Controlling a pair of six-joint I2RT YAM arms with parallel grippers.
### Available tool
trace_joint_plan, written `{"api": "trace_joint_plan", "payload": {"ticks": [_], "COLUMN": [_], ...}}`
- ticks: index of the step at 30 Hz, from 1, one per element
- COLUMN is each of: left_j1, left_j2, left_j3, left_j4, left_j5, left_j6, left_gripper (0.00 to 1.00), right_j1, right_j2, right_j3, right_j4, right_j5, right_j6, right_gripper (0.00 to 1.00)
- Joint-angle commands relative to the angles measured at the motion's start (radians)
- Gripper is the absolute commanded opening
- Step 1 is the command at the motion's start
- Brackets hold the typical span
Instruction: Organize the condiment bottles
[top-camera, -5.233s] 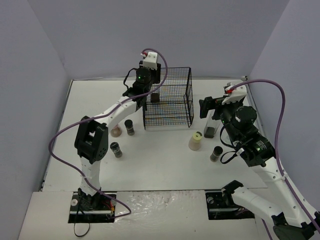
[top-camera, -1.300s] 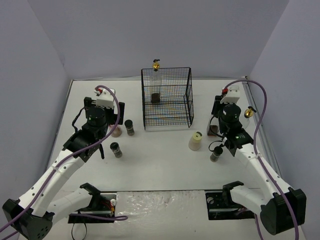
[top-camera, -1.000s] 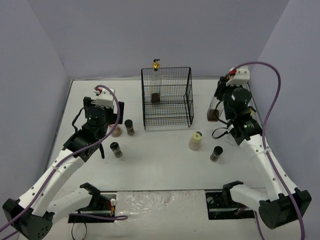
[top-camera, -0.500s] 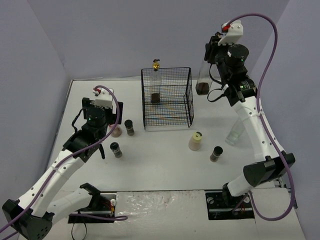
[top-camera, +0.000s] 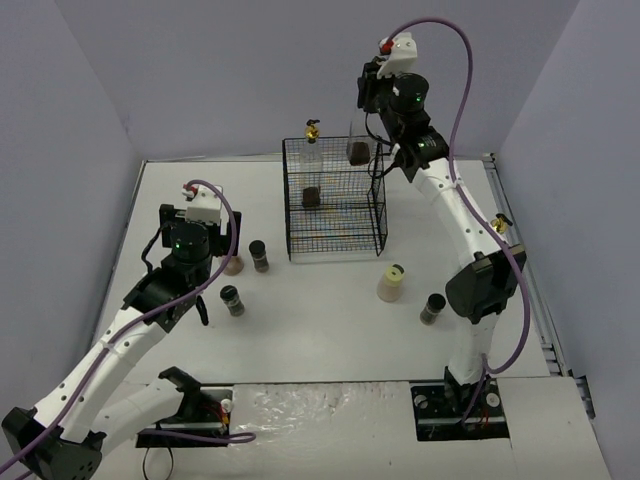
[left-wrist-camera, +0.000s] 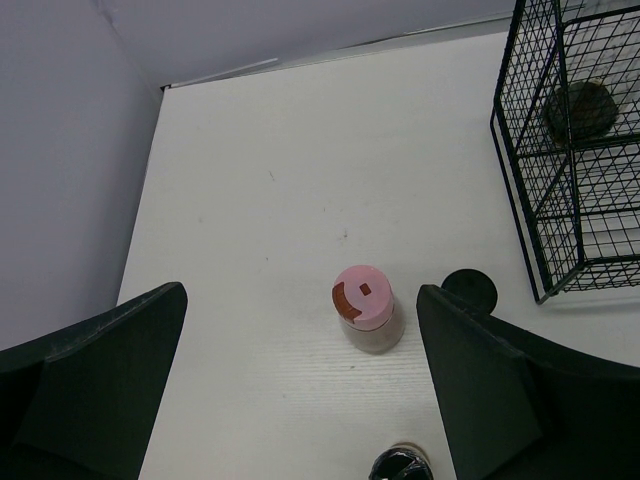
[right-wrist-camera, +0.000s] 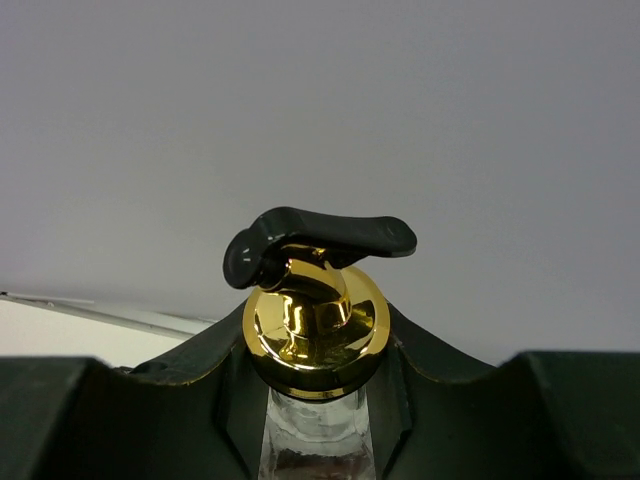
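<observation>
We had swung the right gripper (right-wrist-camera: 318, 405), clenched on a tall clear gold-spouted glass bottle (top-camera: 357, 148), above the black wire rack (top-camera: 335, 215). A second bottle (top-camera: 313, 160) stood inside; capped jars (top-camera: 391, 282) waited outside, left gripper (left-wrist-camera: 300, 330) released.

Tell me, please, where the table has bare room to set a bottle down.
Bare: the back-left corner, left of the wire rack, and the near-edge strip of the table. Crowded: around the pink-capped jar and two dark jars beside the rack.

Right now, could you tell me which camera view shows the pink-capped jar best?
The left wrist view: the pink-capped jar stands unobstructed. The top external view shows it small, partly behind the left arm; the right wrist view misses it.
</observation>
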Motion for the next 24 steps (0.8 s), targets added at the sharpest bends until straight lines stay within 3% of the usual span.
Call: {"api": "trace_joint_plan", "payload": {"ticks": [1,8,24], "left_j1": [0.007,0.011,0.026], "left_j2": [0.001,0.006,0.018], "left_j3": [0.029,0.031,0.035], "left_j4": [0.039,0.036,0.032], "left_j5": [-0.021,-0.020,-0.009], "left_j6": [0.012,0.012,0.012], "left_gripper": [0.97,0.97,0.97], "right_j1": [0.021,0.056,0.113], "right_j2": [0.015,0.067,0.075], "right_j3": [0.112,0.092,-0.257], "right_j4": [0.273,0.327,0.550], "right_j5": [0.010,0.047,0.201], "right_j6": [-0.016,-0.024,0.003], "right_gripper": [0.00,0.00,0.00]}}
